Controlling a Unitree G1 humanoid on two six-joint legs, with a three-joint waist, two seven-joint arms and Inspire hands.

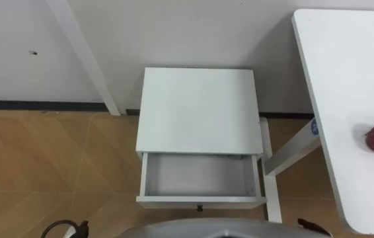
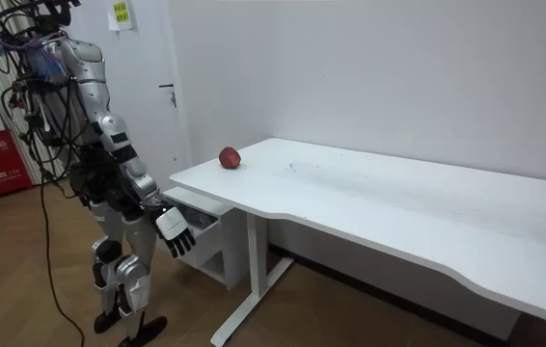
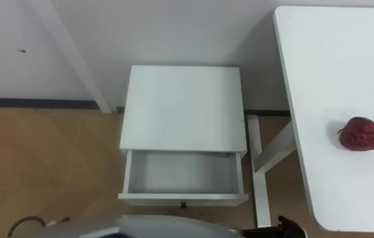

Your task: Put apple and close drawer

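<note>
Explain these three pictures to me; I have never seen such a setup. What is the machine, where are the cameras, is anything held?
The machine is a two-legged humanoid robot with fingered hands. Two pictures come from the eyes of a camera on its head, looking down; the third from a camera standing in the room. The robot stands before a small white cabinet whose drawer is pulled open and empty. To its right, a red apple lies on the white table. In the room view its right hand hangs at its side with relaxed fingers, holding nothing.
</note>
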